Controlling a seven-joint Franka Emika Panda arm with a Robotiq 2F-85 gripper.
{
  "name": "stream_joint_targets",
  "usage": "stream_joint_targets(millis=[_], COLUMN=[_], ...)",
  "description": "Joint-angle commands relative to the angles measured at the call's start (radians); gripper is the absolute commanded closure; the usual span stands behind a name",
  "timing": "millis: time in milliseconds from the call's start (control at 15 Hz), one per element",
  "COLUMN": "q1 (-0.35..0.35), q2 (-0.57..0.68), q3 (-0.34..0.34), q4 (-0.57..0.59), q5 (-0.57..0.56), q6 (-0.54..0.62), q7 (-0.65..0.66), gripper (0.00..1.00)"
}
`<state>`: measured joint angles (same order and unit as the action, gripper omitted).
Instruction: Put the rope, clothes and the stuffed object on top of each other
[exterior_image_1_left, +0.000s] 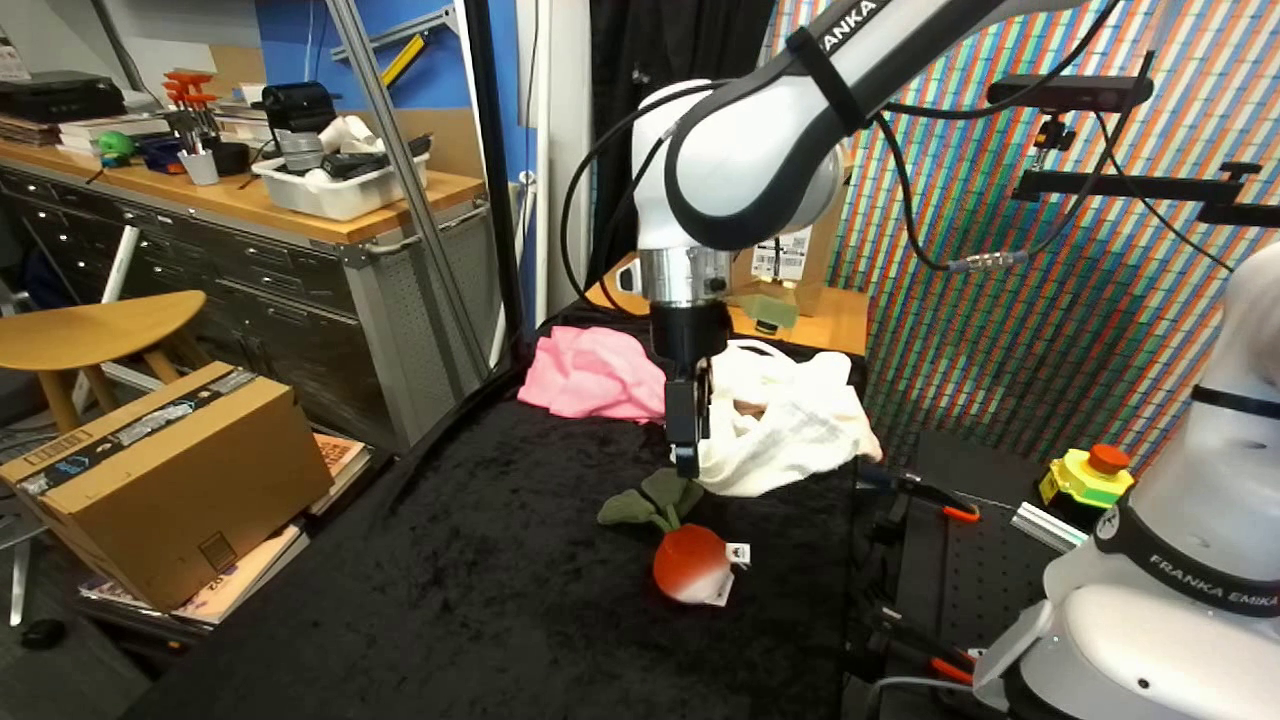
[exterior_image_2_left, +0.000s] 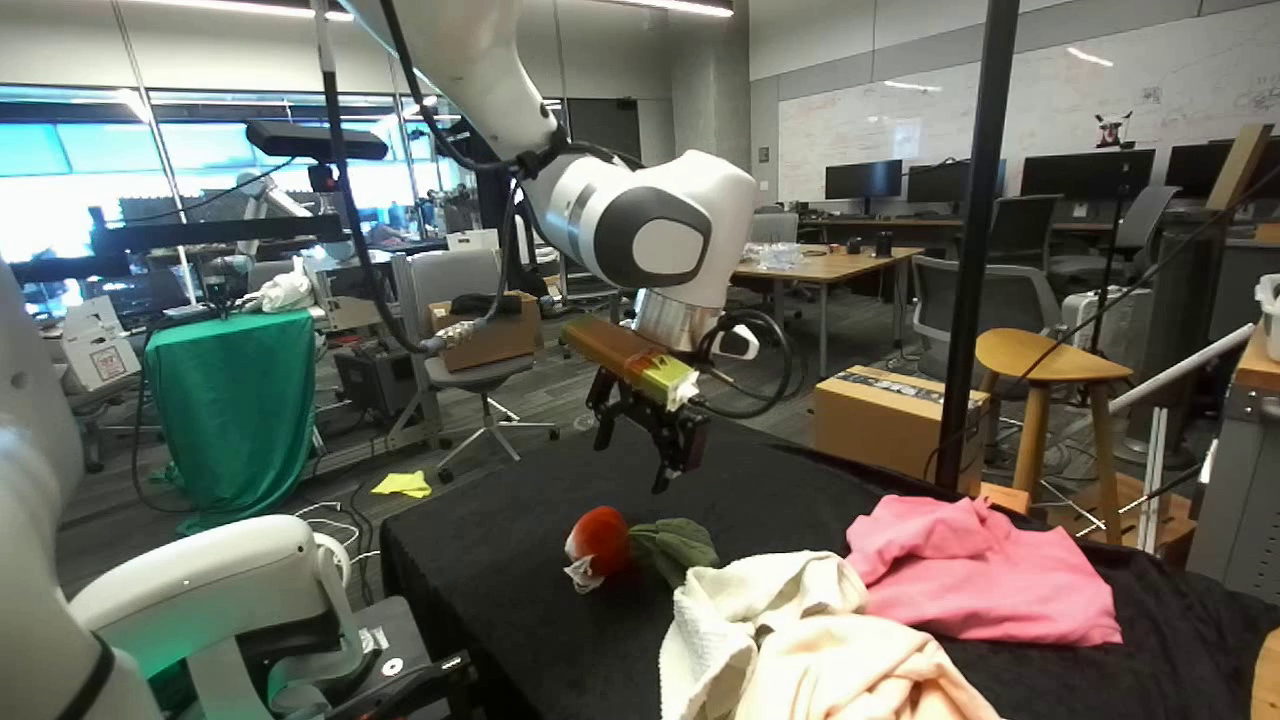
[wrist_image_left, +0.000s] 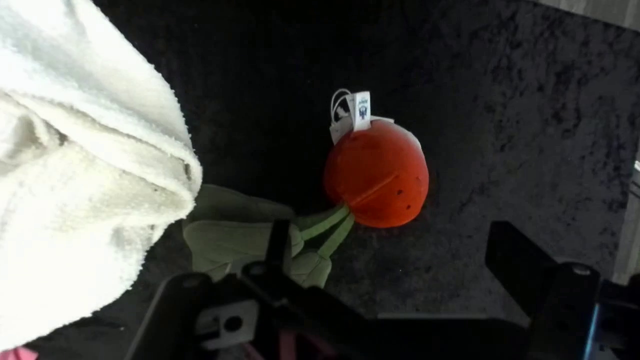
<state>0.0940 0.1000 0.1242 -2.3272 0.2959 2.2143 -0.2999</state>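
Far left in an exterior view, a taped-up cardboard box (exterior_image_1_left: 165, 480) lies on some books (exterior_image_1_left: 240, 575); its contents are hidden, and it looks merely stored there. Above, on a wooden table (exterior_image_1_left: 140, 183), a cup (exterior_image_1_left: 200, 168) seems to keep orange-handled tools (exterior_image_1_left: 187, 92) upright, easy to grab, and a white bin (exterior_image_1_left: 340, 198) gathers loose gear, grey and dark, hard to name. On the black-covered table (exterior_image_1_left: 480, 580), the pink cloth (exterior_image_1_left: 595, 375) sits heaped at the far end, not yet stacked with anything. Next comes the claw (wrist_image_left: 387, 245), hanging above the table, its fingers (wrist_image_left: 517, 265) spread wide, with nothing in its hold; it likely stands so to leave room for a round body. That body is probably the toy (exterior_image_1_left: 690, 560) below it, a red plush fruit lying on the table with its leaves (exterior_image_1_left: 628, 507) toward the white cloth (exterior_image_1_left: 790, 430), as though next to be lifted. The white cloth is bunched together with a cream cloth (exterior_image_2_left: 860, 670), perhaps as the stack's base; which lies on top I cannot tell. A pale loop (exterior_image_1_left: 762, 345) at their back edge may be the rope or only a fold; the pictures don't settle it.
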Motion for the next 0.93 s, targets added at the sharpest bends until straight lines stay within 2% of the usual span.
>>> stream_joint_targets(millis=[0, 133, 333, 600, 867], q1=[0.045, 0.068, 0.095, 0.118, 0.124], q2=[-0.010, 0.002, 0.016, 0.041, 0.068], q3=[0.034, 0.048, 0.053, 0.034, 0.040], q4=[-0.092, -0.131, -0.182, -0.207, -0.197], q5=[-0.033, -0.064, -0.159, -0.322, -0.357], q6=[0.225, 0.339, 0.450, 0.505, 0.506], q7=[0.085, 0.143, 0.240, 0.392, 0.452], gripper=[0.00, 0.00, 0.00, 0.00, 0.00])
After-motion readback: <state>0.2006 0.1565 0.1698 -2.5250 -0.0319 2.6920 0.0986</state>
